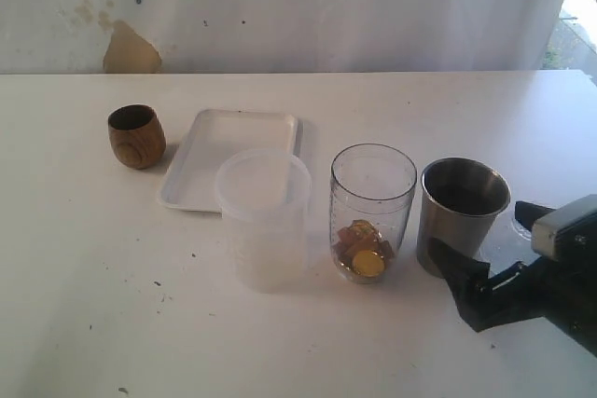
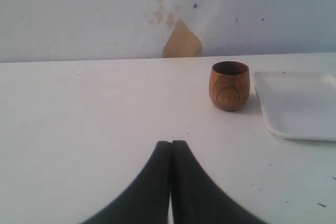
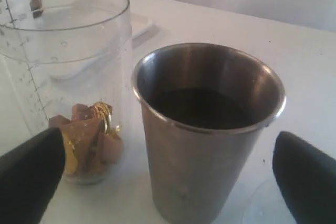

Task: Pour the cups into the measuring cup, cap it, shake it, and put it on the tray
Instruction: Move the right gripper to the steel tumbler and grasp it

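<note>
The brown wooden cup stands upright at the left, beside the white tray. The clear measuring cup stands in the middle with brown and gold pieces at its bottom. Right of it is the steel tumbler, upright, its inside dark. My right gripper is open, with its fingertips still short of the tumbler and not touching it. My left gripper is shut on nothing, well short of the wooden cup, and out of the exterior view.
A frosted plastic jug stands in front of the tray, left of the measuring cup. A faint clear round piece lies flat on the table beside the steel tumbler. A white wall closes off the back of the table.
</note>
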`<state>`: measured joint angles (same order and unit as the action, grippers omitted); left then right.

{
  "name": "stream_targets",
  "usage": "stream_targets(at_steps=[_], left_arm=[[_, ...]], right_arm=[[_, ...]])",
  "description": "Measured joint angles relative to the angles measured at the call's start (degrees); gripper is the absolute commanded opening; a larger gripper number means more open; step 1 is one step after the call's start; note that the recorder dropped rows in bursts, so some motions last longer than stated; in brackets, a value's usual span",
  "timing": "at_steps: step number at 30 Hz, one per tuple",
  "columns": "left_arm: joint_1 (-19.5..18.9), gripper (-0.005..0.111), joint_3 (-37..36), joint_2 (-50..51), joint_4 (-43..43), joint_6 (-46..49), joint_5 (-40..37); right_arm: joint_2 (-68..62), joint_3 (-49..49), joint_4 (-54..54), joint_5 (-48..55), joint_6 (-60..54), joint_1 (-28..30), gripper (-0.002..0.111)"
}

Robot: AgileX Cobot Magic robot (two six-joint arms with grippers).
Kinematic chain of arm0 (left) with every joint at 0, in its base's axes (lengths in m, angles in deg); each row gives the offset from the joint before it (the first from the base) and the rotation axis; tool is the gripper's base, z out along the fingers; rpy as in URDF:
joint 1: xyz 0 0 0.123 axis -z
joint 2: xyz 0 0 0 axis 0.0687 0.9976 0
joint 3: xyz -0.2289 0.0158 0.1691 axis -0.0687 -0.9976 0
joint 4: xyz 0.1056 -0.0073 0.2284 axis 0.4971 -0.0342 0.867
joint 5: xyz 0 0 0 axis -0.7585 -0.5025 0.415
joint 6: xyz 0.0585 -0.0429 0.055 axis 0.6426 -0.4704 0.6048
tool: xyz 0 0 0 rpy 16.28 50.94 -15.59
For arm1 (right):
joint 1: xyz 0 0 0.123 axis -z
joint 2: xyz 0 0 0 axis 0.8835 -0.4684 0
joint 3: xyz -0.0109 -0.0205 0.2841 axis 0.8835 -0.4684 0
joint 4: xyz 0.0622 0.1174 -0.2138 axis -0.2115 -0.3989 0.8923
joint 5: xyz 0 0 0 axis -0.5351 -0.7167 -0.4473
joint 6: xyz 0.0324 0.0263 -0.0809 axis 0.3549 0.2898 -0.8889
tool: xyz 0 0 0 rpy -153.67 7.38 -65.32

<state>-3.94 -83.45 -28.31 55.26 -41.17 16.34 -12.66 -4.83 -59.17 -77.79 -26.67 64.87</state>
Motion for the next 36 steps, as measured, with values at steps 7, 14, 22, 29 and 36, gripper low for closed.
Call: stream_targets(at_steps=[7,14,22,29,36], left_arm=[[0.0,0.000,0.0,0.0,0.0,0.0,0.0],[0.0,0.000,0.0,0.0,0.0,0.0,0.0],[0.0,0.000,0.0,0.0,0.0,0.0,0.1],[0.0,0.000,0.0,0.0,0.0,0.0,0.2],[0.0,0.000,0.0,0.0,0.0,0.0,0.2]], right_arm=[[-9.0,4.5,0.0,-1.6,-0.7,0.0,0.104],[-15.9,8.9,0.0,-1.6,-2.7,0.0,0.104],[-16.3,11.2,0.0,-1.6,-2.8,0.0,0.104],[-16.3,12.0,0.0,-1.6,-2.1,0.0,0.104],[-16.3,12.2,-0.1,-1.6,2.8,0.0,0.104]])
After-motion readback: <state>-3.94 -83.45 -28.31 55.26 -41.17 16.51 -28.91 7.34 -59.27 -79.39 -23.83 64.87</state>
